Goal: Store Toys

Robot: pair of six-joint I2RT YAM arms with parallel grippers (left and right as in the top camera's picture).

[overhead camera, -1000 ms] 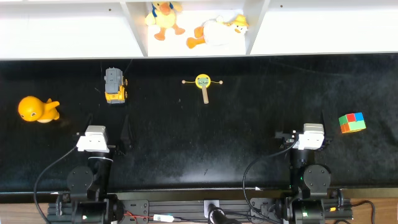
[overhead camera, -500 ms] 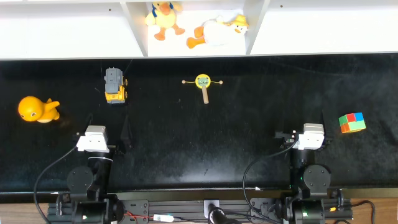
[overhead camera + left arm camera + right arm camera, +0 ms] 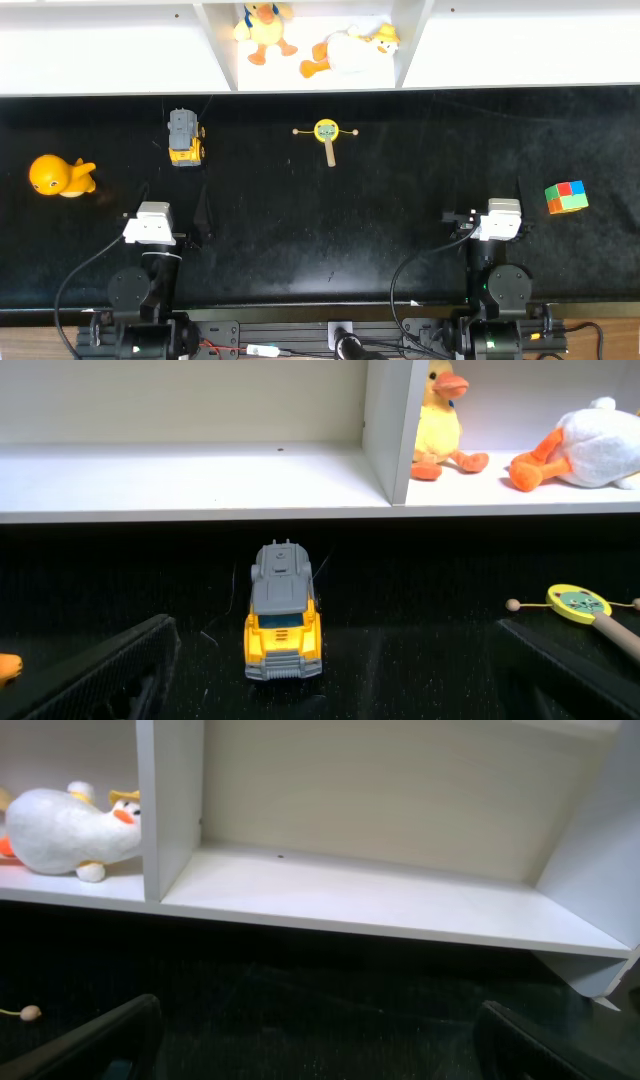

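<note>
Left end effector (image 3: 335,630) released, fingers wide apart, well above the surface (image 3: 400,210), pointing at yellow truck (image 3: 283,622). Right end effector (image 3: 318,1010) released too, facing white shelf (image 3: 380,900). On the surface: orange duck (image 3: 60,176) far left, rattle (image 3: 326,133) mid, colour cube (image 3: 566,197) right. Yellow plush duck (image 3: 263,28) and white plush duck (image 3: 350,50) sit in the shelf's middle compartment.
</note>
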